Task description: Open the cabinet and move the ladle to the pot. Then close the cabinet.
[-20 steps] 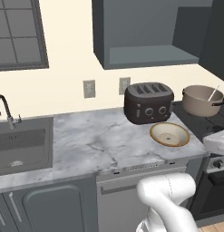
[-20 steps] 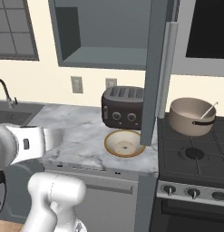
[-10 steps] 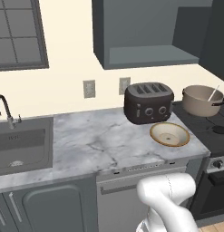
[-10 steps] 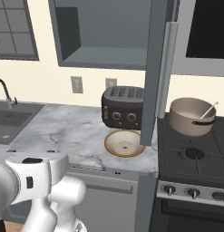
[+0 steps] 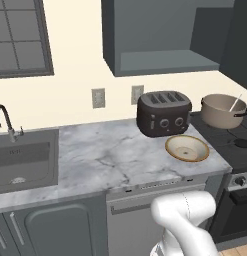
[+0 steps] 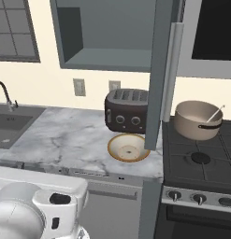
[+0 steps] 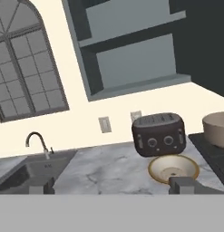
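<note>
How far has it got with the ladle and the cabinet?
Done: the dark slate-grey wall cabinet stands open, and the slim silver ladle leans inside the round beige pot on the stove. In hand: nothing; the gripper is open. Left: shutting the cabinet door.

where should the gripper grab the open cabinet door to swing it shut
Take the long vertical silver bar handle on the cabinet door, which stands edge-on to the counter. Come level from the stove side, jaws horizontal across the thin upright bar.
</note>
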